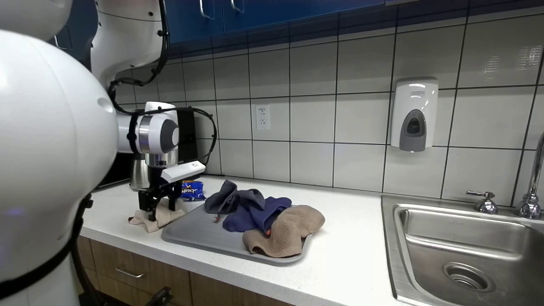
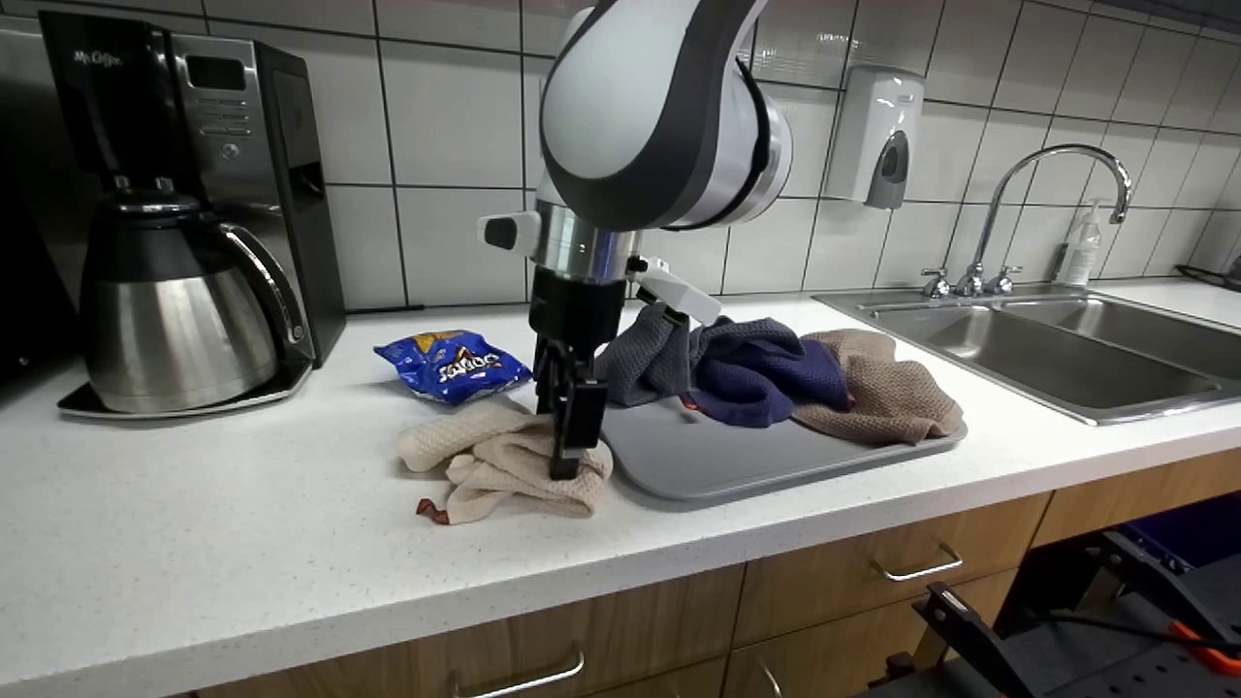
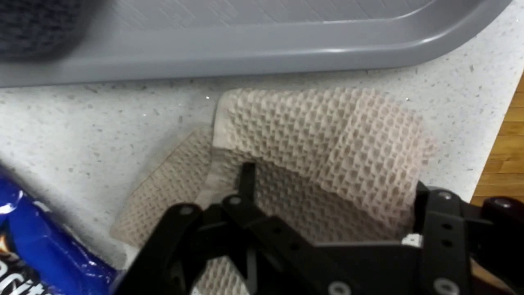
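A beige waffle-weave cloth lies crumpled on the white counter in both exterior views [image 1: 166, 217] [image 2: 514, 470] and in the wrist view [image 3: 323, 131]. My gripper [image 3: 333, 190] points down at it with its fingers spread wide on either side of a fold. In both exterior views the gripper's [image 1: 162, 209] [image 2: 564, 446] fingertips are down at the cloth; whether they press on it I cannot tell. Right beside the cloth is a grey tray [image 1: 195, 229] [image 2: 679, 451] [image 3: 245, 45]. It bears a dark grey cloth [image 1: 233, 197] [image 2: 650, 354], a navy cloth [image 1: 257, 216] [image 2: 766, 378] and a brown cloth [image 1: 293, 229] [image 2: 882, 388].
A blue snack bag [image 2: 454, 366] [image 3: 45, 246] lies behind the beige cloth. A coffee maker [image 2: 276, 184] with a steel carafe [image 2: 179, 325] stands at the counter's back. A steel sink [image 1: 389, 238] lies beyond the tray. The counter's front edge [image 2: 543, 572] runs close to the beige cloth.
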Available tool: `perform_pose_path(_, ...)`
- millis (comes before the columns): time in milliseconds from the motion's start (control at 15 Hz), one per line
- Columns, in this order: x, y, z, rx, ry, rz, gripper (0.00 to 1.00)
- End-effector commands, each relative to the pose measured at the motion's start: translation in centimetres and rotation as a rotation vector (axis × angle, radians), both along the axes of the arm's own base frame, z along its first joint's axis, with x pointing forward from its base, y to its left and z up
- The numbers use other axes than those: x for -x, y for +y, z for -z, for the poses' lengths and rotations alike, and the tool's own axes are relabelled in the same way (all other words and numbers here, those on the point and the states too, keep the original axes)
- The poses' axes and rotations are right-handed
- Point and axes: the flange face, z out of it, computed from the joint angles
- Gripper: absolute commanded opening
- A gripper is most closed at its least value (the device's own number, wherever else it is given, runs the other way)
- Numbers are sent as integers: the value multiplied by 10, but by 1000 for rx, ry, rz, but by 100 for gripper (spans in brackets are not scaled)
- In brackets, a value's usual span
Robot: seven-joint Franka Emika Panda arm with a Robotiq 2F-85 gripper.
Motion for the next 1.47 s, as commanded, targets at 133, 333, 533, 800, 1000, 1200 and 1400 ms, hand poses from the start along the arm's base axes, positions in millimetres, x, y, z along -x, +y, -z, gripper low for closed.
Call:
perform_pose_path(133, -7, 5, 0, -1, -15, 12, 33)
perform_pose_path(333, -8, 5, -3, -3, -22, 12, 12)
perform_pose_path(533, -6, 4, -15, -17, -54, 8, 0)
perform_pose_path(800, -4, 3, -29, -47, -105, 11, 3)
perform_pose_path(1000, -6, -1, -41, -68, -148, 22, 3)
perform_pose_path(1200, -7, -8, -52, -82, -190, 40, 3)
perform_pose_path(1400, -7, -17, -62, -93, -227, 61, 3)
